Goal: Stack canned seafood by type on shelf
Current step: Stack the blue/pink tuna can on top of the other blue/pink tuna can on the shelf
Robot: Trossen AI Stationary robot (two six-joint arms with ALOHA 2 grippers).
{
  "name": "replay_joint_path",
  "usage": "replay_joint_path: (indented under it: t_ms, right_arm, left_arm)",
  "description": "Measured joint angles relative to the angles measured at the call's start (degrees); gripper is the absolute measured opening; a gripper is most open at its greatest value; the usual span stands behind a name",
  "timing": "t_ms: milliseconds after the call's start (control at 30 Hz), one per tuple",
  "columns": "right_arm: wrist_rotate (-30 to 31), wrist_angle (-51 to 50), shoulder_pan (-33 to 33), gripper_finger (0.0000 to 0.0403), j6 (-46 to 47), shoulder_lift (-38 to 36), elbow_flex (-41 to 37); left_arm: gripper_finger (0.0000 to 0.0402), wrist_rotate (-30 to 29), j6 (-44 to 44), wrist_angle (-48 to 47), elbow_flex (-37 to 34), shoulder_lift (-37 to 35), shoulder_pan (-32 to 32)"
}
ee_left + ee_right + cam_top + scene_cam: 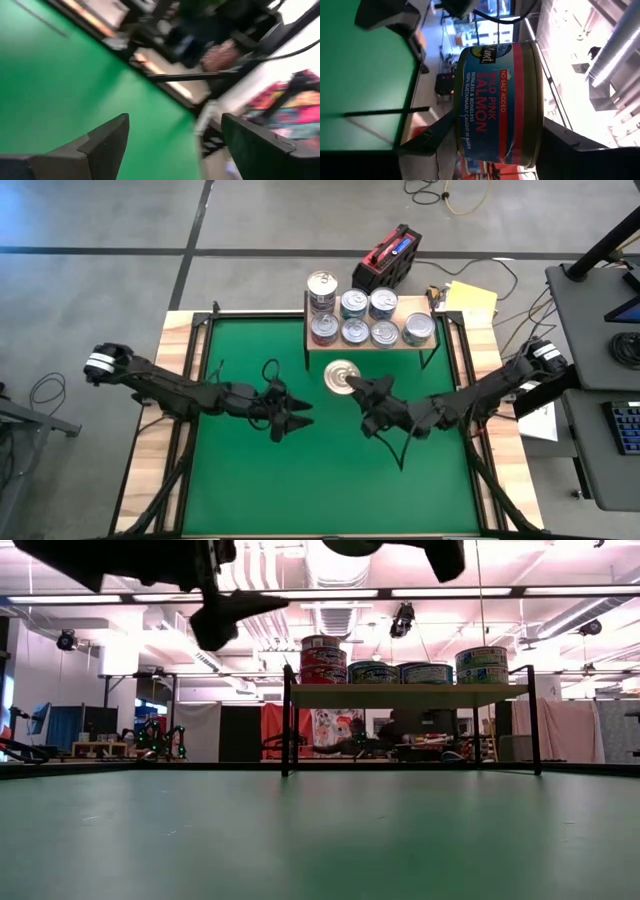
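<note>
Cans on shelf [370, 342], red toolbox [386, 258] behind

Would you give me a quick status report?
Right gripper holds salmon can just before the shelf. Left gripper open, empty, over the mat. Path clear.

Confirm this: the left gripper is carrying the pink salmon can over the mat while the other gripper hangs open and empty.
Wrong arm. The right gripper holds the salmon can, as the right wrist view shows; the left gripper is the open, empty one over the mat.
</note>
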Motion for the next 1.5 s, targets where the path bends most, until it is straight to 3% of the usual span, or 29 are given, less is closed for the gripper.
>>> replay_joint_path:
  t_ms: [133, 300, 767, 933, 1100, 1500]
  right_arm:
    - [-4.83, 0.02, -3.42, 0.0187, 0.04, -1.89, 0.0]
    - [-7.85, -0.02, -9.56, 0.0193, 0.0, -2.57, 0.0]
    - [-19.31, -0.13, -25.69, 0.019, -0.57, -4.15, 1.94]
    - [-25.65, -1.14, -29.47, 0.0187, -0.04, -2.76, 6.17]
    - [-26.73, -5.68, -32.99, 0.0191, 1.67, 0.7, 12.49]
    - [-27.33, -18.62, -40.02, 0.0193, 3.43, 8.03, 24.32]
  left_arm:
    - [0.03, -5.74, 4.45, -11.26, 0.98, -5.06, 0.0]
    - [0.03, -10.17, 12.27, -17.64, 1.67, -8.94, -0.13]
    - [0.03, -17.01, 16.51, -20.72, 1.7, -9.31, 0.04]
    - [0.03, -22.92, 22.21, -20.72, 1.7, -9.5, 0.04]
    - [0.03, -28.26, 24.39, -20.78, 1.7, -9.5, 0.07]
    - [0.03, -28.67, 25.76, -22.09, 1.7, -9.5, 0.07]
